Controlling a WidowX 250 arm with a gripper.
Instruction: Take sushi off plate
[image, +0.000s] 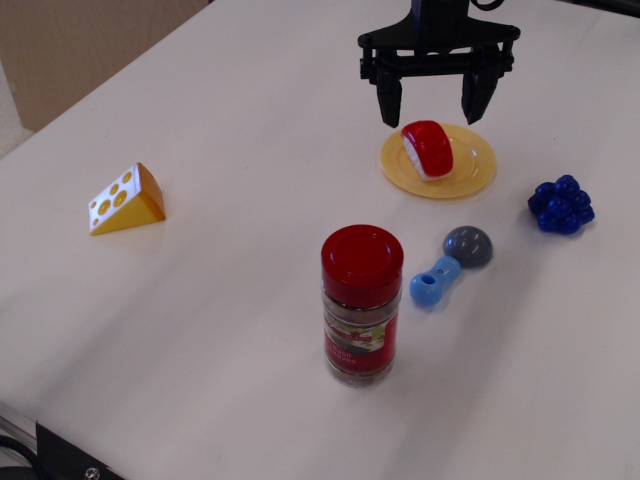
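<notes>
The gripper (432, 108) hangs with its two dark fingers (389, 101) spread wide — nothing between them, nothing touched. It sits just behind the plate (474, 171), its tips above the plate's far rim, one finger to each side of the sushi (427, 149).

The sushi lies on the plate, towards its left part, red top up and tilted over the white base. The plate itself rests flat on the pale table (200, 300).

To the right of the plate, apart from it, is a cluster of blue grapes (561, 204). In front of the plate lies a small toy with a grey dome and a blue handle (451, 264), and further forward and left of that stands a red-lidded spice jar (361, 304), upright. Far to the plate's left sits an orange cheese wedge (126, 200) — well apart from everything else. Nothing stands between the fingers and the sushi.
</notes>
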